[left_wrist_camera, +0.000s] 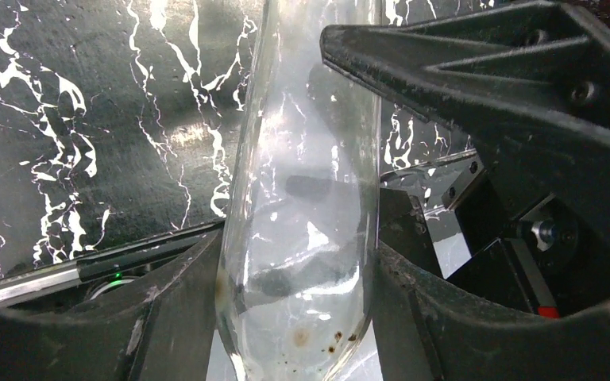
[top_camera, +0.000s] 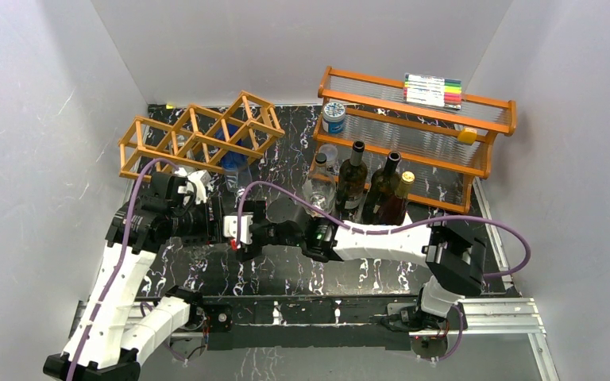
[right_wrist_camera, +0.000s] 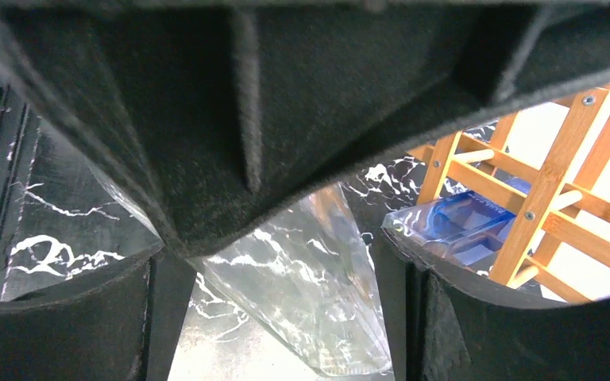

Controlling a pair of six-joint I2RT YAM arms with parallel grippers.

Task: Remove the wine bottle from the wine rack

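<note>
While pinching wine bottle (left_wrist_camera: 302,198) snug in left gripper (left_wrist_camera: 298,262), holding it over table (top_camera: 286,274) just before wine rack (right_wrist_camera: 552,178); straddling it with right gripper (right_wrist_camera: 274,270) too; cannot tell if those jaws grip

Robot test cell, laboratory type. Plain white panel walls (top_camera: 40,119) box in a black marble-patterned table top (top_camera: 286,274) on three sides. An aluminium rail (top_camera: 500,313) runs along the near edge, by the bases of the left arm (top_camera: 115,286) and right arm (top_camera: 381,238), both trailing purple cables (top_camera: 516,246). Staged props only: wooden wine rack (top_camera: 206,131), orange shelf (top_camera: 492,107), a few bottles (top_camera: 353,178).
</note>
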